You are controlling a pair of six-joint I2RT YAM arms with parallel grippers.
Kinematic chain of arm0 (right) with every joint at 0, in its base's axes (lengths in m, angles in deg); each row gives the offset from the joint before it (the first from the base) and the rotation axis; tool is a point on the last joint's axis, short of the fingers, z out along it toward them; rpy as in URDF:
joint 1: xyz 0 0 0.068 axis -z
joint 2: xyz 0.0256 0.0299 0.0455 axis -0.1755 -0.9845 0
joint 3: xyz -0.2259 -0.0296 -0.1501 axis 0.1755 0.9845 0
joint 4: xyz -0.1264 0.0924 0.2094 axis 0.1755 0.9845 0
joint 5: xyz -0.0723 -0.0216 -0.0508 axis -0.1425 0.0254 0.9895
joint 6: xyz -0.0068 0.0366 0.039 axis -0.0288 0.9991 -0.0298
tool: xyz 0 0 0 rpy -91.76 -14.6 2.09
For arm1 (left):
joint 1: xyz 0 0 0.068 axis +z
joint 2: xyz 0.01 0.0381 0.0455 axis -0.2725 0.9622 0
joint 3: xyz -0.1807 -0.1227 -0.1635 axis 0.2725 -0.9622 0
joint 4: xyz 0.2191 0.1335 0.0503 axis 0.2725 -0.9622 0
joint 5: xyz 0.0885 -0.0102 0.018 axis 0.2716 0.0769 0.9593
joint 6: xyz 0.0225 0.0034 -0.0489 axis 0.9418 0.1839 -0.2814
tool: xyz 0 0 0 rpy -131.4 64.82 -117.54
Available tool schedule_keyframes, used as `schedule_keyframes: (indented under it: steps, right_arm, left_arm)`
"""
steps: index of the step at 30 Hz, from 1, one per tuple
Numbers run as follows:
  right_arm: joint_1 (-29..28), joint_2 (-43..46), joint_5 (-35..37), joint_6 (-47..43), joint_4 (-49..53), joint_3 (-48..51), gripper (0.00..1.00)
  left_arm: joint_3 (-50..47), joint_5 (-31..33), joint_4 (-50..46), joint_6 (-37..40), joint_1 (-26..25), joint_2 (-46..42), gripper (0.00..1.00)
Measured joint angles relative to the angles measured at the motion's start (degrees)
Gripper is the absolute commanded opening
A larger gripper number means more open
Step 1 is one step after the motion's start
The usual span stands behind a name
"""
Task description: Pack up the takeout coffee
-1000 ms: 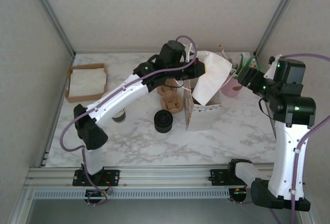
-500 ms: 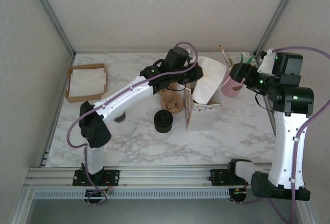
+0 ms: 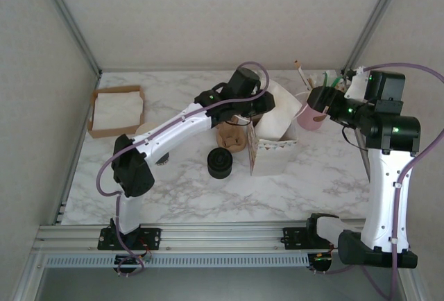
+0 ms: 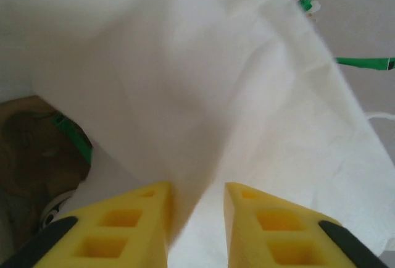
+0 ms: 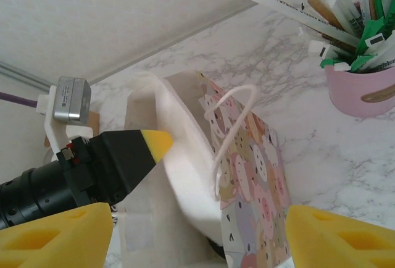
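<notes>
Two left claw (image 4: 197,188) fingers (image 4: 123,231) astride white paper (image 4: 203,83) in the bag (image 5: 247,175).

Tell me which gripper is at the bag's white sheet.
The left gripper: its yellow fingers straddle a fold of the white sheet. The right gripper hangs open, off the sheet, by the pink cup.

Place: it was a robot test booth, dressed as a coffee counter.
Walls: plain grey panels (image 3: 208,16) stood in a metal frame (image 3: 69,22).
Bench: two arms (image 3: 173,124) were bolted to a rail (image 3: 222,235) at a marble-look table (image 3: 326,176).
Props: a pink cup of stirrers (image 3: 310,117), a tray of napkins (image 3: 118,90) and a paper bag (image 3: 270,155) stood there.
</notes>
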Motion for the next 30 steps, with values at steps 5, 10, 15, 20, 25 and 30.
schedule_keyframes:
  steps: [5,10,15,20,25,30]
  right_arm:
    - [0.0,-0.02,-0.28,-0.24,0.0,0.02,0.74]
    - [0.0,-0.07,-0.74,-0.39,-0.02,0.35,0.74]
    - [-0.02,-0.66,-1.16,-0.39,-0.02,0.39,0.7]
    - [-1.81,-2.4,-1.57,-0.55,0.0,0.37,0.66]
    - [-7.02,-5.53,-0.11,-0.9,0.24,0.02,0.64]
    - [-12.31,-8.74,4.2,-1.75,1.9,-3.23,0.61]
  left_arm:
    - [2.99,0.17,-1.07,0.42,-0.39,0.0,0.44]
    - [5.53,0.2,-1.75,1.05,-0.76,0.0,0.49]
    - [8.0,1.68,-4.04,2.54,-0.96,0.0,0.51]
    - [9.84,3.89,-5.55,5.01,-0.96,-0.04,0.51]
    - [9.81,5.33,-7.45,7.43,-0.72,-0.44,0.51]
    - [8.22,6.99,-7.93,9.09,-0.22,-3.43,0.51]
